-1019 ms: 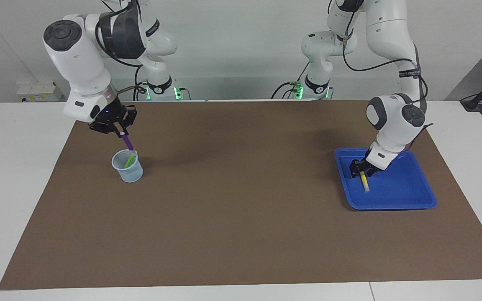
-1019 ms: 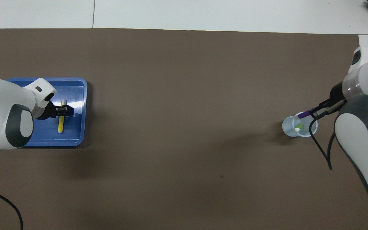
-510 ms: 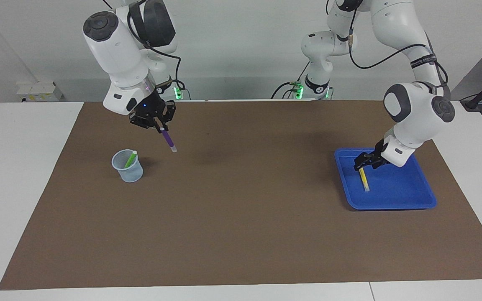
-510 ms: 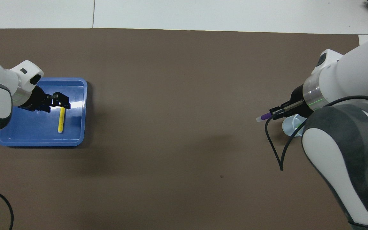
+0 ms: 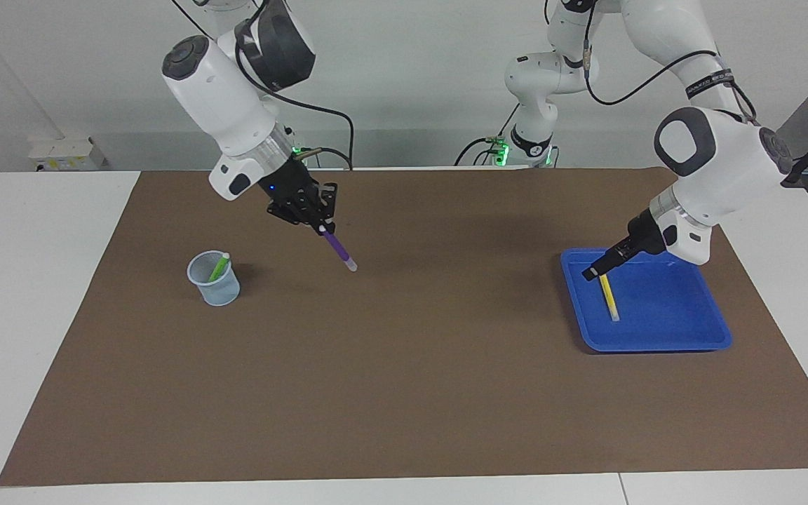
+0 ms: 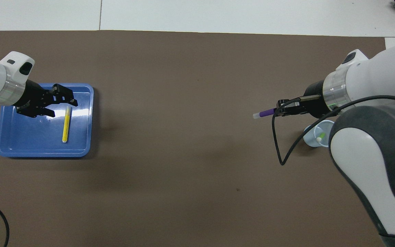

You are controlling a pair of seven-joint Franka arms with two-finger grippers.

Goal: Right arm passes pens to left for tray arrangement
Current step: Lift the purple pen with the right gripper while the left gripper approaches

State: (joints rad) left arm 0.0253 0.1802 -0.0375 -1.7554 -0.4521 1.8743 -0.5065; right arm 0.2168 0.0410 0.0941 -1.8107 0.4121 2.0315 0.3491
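White walls are backing a white table, and a brown mat is covering most of its top, with two robot arms reaching in from one long edge.

Nearest the robots, the right gripper is hanging in the air over bare mat, toward the table's middle from the cup. Its fingers are pinching the purple pen by its upper end, so the pen is slanting down and away from the fingertips, whitish tip lowest and clear of the mat. That slant is probably meant to leave the free end open for the other arm to grasp.

A little farther from the robots, at the right arm's end, a small pale-blue cup is standing on the mat with the green pen leaning inside it, waiting its turn.

At the left arm's end, the blue tray is lying flat on the mat. The yellow pen is lying loose in it, near the rim that faces the table's middle. The left gripper is hovering over the tray with its fingers spread wide and holding nothing; the yellow pen is lying just beside and below the fingertips, apart from them, apparently already delivered.
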